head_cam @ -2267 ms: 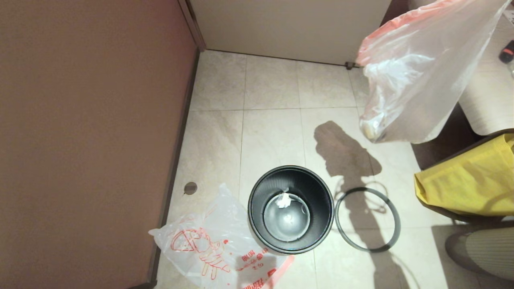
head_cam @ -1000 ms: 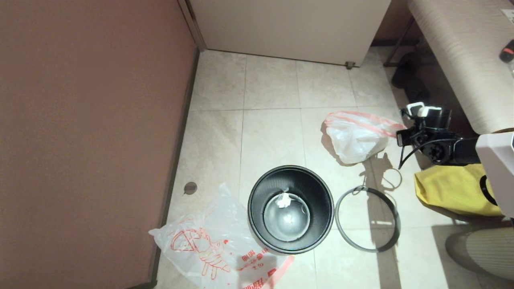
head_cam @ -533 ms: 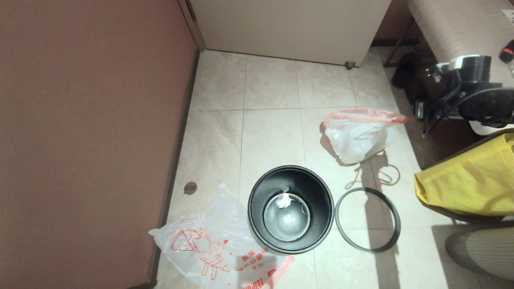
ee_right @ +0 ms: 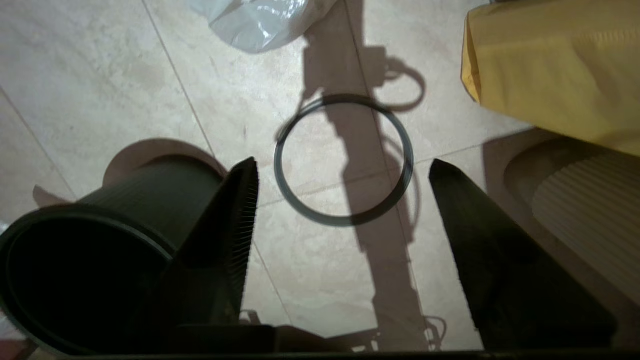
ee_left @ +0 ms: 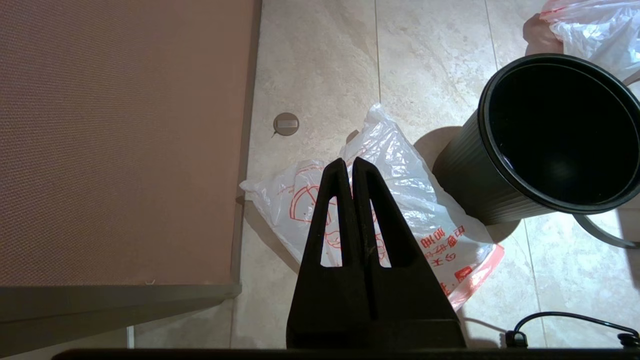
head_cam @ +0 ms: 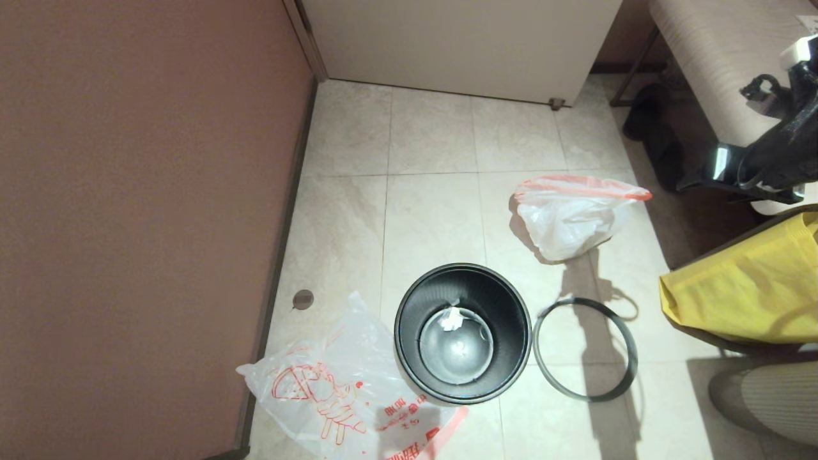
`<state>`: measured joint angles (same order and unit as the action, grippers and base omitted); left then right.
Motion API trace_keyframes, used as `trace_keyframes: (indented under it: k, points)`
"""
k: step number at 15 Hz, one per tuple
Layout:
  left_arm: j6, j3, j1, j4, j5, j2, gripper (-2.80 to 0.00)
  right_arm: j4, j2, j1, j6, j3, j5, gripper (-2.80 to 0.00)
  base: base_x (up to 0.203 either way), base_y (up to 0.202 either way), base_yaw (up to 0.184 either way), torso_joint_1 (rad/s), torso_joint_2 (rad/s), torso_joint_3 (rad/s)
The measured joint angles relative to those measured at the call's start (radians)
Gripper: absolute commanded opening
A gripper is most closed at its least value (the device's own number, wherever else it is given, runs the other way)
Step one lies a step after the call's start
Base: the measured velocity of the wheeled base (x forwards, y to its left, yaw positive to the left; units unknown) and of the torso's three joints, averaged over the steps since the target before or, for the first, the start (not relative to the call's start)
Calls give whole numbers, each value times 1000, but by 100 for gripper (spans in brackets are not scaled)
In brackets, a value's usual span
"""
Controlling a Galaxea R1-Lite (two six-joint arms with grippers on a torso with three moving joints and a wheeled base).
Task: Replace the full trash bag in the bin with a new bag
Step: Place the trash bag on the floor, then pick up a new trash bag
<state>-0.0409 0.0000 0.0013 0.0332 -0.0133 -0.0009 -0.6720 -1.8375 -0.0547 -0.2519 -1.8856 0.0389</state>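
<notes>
Risen clear of the full trash bag (head_cam: 567, 218), right end effector (ee_right: 344, 172) gapes empty; left end effector (ee_left: 348, 165) clenched.

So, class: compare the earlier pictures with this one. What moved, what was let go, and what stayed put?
The full trash bag, earlier hanging high at the right, has been lowered to the floor and released. The right claw, now open and empty, has drawn up and away to the right. The bin, rim ring, new bag and shut left claw stayed as they were.

Beige tiled floor (head_cam: 434, 211) beside a reddish-brown wall (head_cam: 140, 191)
</notes>
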Motion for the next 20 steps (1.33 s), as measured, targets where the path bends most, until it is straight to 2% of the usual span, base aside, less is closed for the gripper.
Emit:
trace_keyframes:
  k: [7, 11, 16, 20]
  points:
    - [0, 0, 0, 0, 0, 0, -280, -8, 321, 22, -2, 345, -21, -280, 0, 0, 0, 0, 0, 0]
    - [0, 0, 0, 0, 0, 0, -280, 13, 514, 24, -2, 590, -23, -280, 0, 0, 0, 0, 0, 0]
    - [0, 0, 0, 1, 0, 0, -280, 27, 716, 36, -1, 757, -62, -280, 0, 0, 0, 0, 0, 0]
    - [0, 0, 0, 1, 0, 0, -280, 30, 866, 117, -4, 906, -64, -280, 0, 0, 0, 0, 0, 0]
